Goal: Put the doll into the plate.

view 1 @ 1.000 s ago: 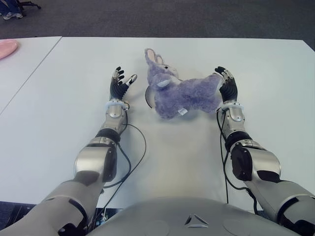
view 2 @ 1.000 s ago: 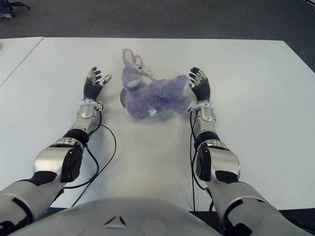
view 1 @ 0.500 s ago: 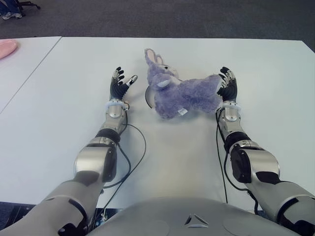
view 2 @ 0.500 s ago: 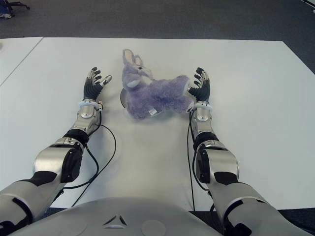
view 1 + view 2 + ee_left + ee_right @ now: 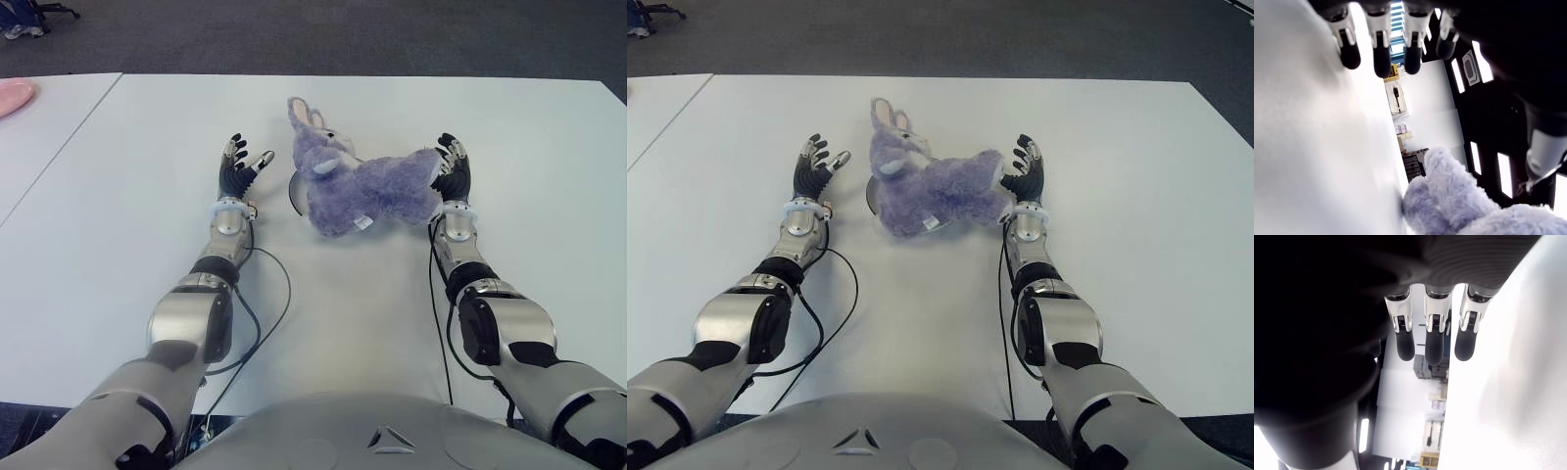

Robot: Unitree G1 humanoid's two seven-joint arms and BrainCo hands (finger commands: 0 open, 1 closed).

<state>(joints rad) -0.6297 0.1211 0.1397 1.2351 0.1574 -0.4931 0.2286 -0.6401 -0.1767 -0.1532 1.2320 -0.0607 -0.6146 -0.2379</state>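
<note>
The doll (image 5: pixel 361 188) is fluffy purple plush (cloth); the table (image 5: pixel 137 196) smooth, matt white; the forearms glossy metal.

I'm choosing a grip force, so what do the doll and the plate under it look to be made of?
The doll looks like soft plush: fuzzy purple pile, floppy ears, and a small white sewn tag. The plate shows only a dark curved rim beside the doll; it seems hard and smooth, but its material cannot be told. Both the left hand and right hand are open.
</note>
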